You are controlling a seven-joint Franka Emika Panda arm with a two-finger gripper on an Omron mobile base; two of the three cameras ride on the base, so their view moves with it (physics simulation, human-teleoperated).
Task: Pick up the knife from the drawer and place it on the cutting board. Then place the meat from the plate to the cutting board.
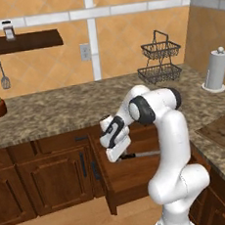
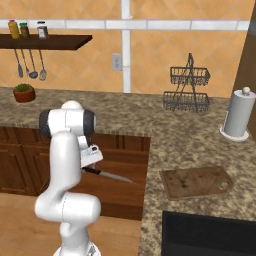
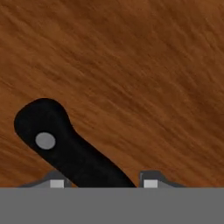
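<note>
Right under your hand camera, the knife point(image 3: 70, 148) shows its rounded black handle with one grey rivet, lying on the streaked reddish wood of the drawer point(image 3: 131, 65) floor. Your fingers point(image 3: 57, 181) stand either side of the handle, spread a little wider than it; whether they touch it you cannot tell. From the left base view you get the gripper point(image 1: 114, 156) down in the open drawer, the narrow grey blade pointing right. Farther off, the right base view gives you the speckled brown cutting board point(image 2: 196, 182) flat on the granite table point(image 2: 165, 135)
</note>
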